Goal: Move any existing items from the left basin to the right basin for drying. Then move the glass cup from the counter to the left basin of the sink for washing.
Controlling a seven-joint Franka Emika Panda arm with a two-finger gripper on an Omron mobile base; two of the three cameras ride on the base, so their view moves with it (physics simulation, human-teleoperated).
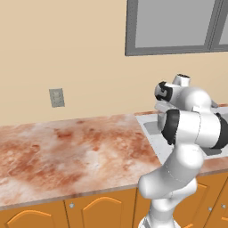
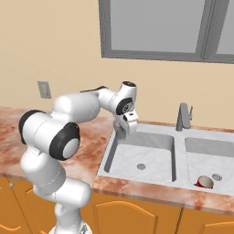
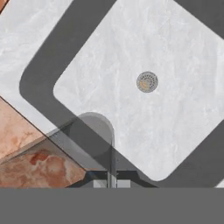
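My gripper (image 3: 111,182) is shut on the rim wall of the glass cup (image 3: 92,136), a greyish translucent tumbler hanging below the fingers. In the right base view the gripper (image 2: 122,129) holds it over the left edge of the left basin (image 2: 151,151), above the rim where it meets the counter (image 2: 93,132). The left basin (image 3: 144,118) has nothing in it, and its drain (image 3: 147,82) shows. The red mug (image 2: 205,182) lies in the front of the right basin (image 2: 215,153). In the left base view the arm hides the hand.
The angular grey faucet (image 2: 183,117) stands behind the divider between the two basins. A long stretch of marbled counter (image 1: 67,147) runs to the left of the sink (image 1: 149,127). A wall outlet (image 1: 57,97) and a window (image 2: 155,27) are on the back wall.
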